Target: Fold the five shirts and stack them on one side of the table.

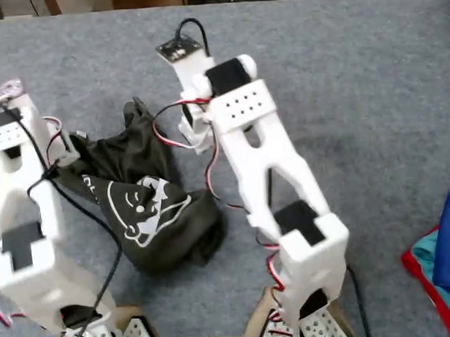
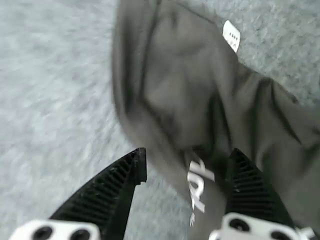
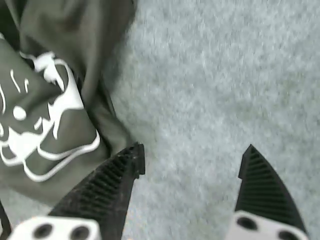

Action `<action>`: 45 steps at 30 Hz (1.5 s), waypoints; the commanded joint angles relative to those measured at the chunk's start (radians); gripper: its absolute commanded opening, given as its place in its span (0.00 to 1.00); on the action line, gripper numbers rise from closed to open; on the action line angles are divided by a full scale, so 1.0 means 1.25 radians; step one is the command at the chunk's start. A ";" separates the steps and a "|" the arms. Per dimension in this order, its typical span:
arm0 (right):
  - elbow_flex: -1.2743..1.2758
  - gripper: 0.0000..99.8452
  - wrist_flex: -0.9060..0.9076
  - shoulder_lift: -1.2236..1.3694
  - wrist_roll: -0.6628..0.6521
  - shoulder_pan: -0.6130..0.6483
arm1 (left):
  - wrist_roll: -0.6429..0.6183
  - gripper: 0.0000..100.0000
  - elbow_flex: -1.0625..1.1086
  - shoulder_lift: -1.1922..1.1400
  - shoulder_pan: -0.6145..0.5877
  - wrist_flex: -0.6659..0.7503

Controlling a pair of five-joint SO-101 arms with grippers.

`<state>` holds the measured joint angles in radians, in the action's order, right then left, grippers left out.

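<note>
A dark olive shirt (image 1: 148, 205) with a white cartoon print lies crumpled on the grey table left of centre. My left gripper (image 2: 187, 165) is open just above it, one finger (image 2: 250, 185) over the cloth and the other (image 2: 122, 182) over bare table; a white tag (image 2: 231, 35) shows on the shirt (image 2: 200, 100). My right gripper (image 3: 192, 160) is open over the carpet-like table top beside the shirt's printed side (image 3: 45, 110), with nothing between its fingers. In the high view the right arm (image 1: 245, 115) stands at the shirt's right edge and the left arm (image 1: 15, 148) at its left.
At the table's right edge lies a pile of shirts (image 1: 446, 263) in red, teal and blue. Red, black and white cables (image 1: 210, 162) run along the arms near the dark shirt. The grey table top (image 1: 355, 73) stretches open at the back and right.
</note>
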<state>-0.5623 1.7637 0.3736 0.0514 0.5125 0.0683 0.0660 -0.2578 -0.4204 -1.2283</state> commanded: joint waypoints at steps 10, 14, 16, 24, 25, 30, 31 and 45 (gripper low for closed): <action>-0.074 0.31 0.016 0.053 0.009 0.010 | 0.001 0.02 -0.147 -0.193 -0.006 0.007; -0.074 0.31 0.016 0.052 0.009 0.010 | 0.000 0.02 -0.163 -0.196 -0.009 -0.044; -0.072 0.31 0.017 0.052 0.009 0.010 | 0.001 0.02 -0.203 -0.196 -0.010 -0.108; -0.083 0.31 0.015 0.052 0.018 0.017 | 0.021 0.02 -0.518 -0.196 -0.053 -0.430; -0.102 0.31 0.014 0.057 0.037 0.018 | 0.025 0.02 -0.527 -0.195 -0.061 -0.427; -0.230 0.31 -0.063 0.111 0.135 0.033 | 0.050 0.02 -0.454 -0.131 -0.102 -0.427; -0.256 0.31 -0.083 0.134 0.152 0.041 | 0.070 0.02 -0.419 -0.117 -0.102 -0.427; -0.694 0.29 -0.254 0.641 0.242 0.154 | 0.147 0.02 -0.204 -0.018 -0.112 -0.425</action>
<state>-1.2804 1.4860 1.0978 0.3429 0.6859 0.2432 -0.1903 -0.3391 -0.5493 -1.7484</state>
